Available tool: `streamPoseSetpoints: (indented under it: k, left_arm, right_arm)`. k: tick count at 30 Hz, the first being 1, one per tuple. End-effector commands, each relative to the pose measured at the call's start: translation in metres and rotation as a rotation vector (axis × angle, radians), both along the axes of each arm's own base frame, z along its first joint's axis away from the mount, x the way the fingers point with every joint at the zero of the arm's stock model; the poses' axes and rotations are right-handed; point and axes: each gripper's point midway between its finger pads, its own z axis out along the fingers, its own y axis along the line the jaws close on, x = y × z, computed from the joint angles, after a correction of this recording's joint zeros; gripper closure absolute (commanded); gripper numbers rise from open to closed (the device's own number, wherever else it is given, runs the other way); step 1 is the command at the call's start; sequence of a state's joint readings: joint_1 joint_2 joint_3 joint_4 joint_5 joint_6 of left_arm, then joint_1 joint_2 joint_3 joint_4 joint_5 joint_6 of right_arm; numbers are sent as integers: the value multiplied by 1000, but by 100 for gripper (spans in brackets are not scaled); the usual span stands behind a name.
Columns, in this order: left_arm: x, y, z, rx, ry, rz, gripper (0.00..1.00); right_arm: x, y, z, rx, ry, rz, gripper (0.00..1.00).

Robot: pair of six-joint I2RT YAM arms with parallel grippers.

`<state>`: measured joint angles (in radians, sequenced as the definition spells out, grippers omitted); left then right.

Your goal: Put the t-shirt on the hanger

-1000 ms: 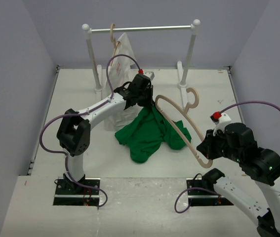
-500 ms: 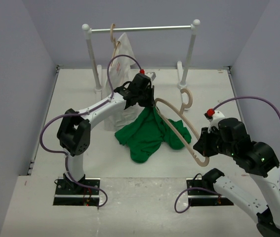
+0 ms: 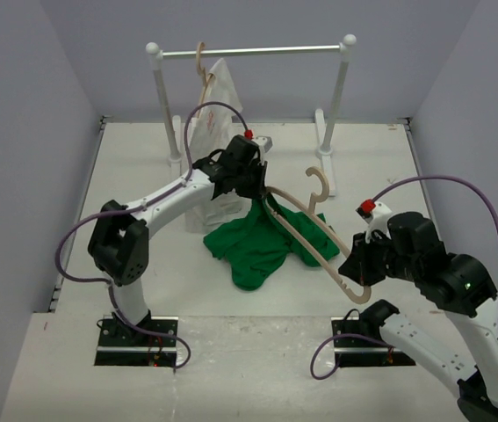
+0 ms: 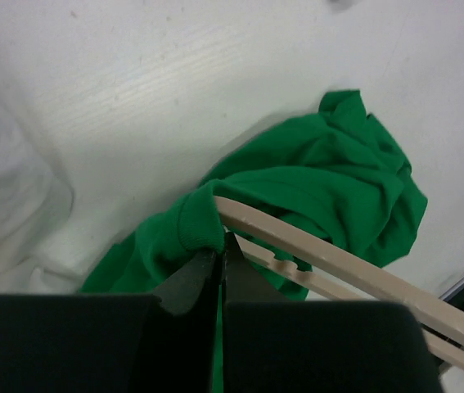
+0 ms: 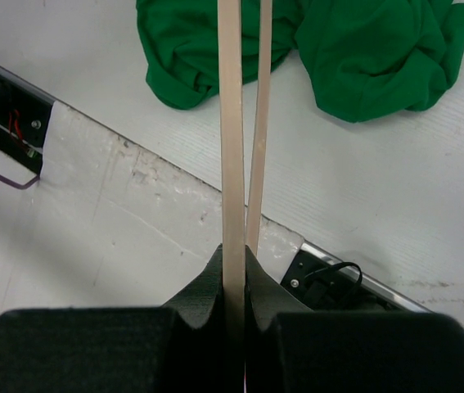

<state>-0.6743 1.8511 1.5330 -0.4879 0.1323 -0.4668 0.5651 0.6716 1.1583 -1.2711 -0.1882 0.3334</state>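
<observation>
I stood over the desk [image 3: 143, 167] and found no brand or label I could read. The white bag [image 3: 218, 92] hanging from the rail [image 3: 249, 51] at twelve o'clock was too far off to show any lettering.

From above, the green t-shirt [image 3: 257, 246] lay heaped at the middle of the desk, with one fold pulled up into a peak. The left claw [image 3: 260, 195] sat on that peak. The hanger [image 3: 299, 204] was held clear of the desk and slanted across the shirt from ten o'clock down to four o'clock. Its hook pointed toward twelve. The right claw [image 3: 352, 271] held its four o'clock end.

The overhead view hid the contact, but the left wrist camera showed it. The left claw [image 4: 218, 254] was pinched tight on a roll of the t-shirt [image 4: 338, 188], and the tip of the hanger [image 4: 338, 266] was tucked just inside that roll, touching the cloth.

The right wrist camera looked along the wood toward twelve. There the right claw [image 5: 236, 258] was clamped hard on one of the two bars of the hanger [image 5: 232, 123]. The t-shirt [image 5: 379, 57] was bunched beyond, and a purple cable [image 5: 2, 176] looped at nine o'clock.
</observation>
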Motion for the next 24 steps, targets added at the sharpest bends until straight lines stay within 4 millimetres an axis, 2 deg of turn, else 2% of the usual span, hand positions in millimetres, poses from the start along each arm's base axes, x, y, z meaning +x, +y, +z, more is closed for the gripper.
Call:
streamPoseSetpoints:
  k: [1, 7, 11, 13, 18, 22, 24]
  left_arm:
    - [-24, 27, 47, -11, -117, -58, 100]
    - [-52, 37, 74, -48, -147, -137, 100]
    - [-70, 45, 94, -58, -167, -166, 100]
    - [-81, 47, 106, -63, -184, -190, 100]
    - [-112, 49, 133, -22, -226, -255, 100]
    - [-150, 36, 173, 2, -310, -340, 100]
    - [-160, 33, 187, -12, -326, -354, 100]
  right_arm:
    - [-6, 14, 6, 48, -1, 96, 100]
    - [0, 27, 10, 78, -18, 146, 100]
    - [13, 31, 11, 67, -62, 157, 100]
    - [25, 44, 26, 120, -155, 194, 100]
    - [23, 74, 52, 270, -335, 401, 100]
    - [46, 80, 54, 303, -402, 316, 100]
    - [55, 76, 50, 306, -423, 248, 100]
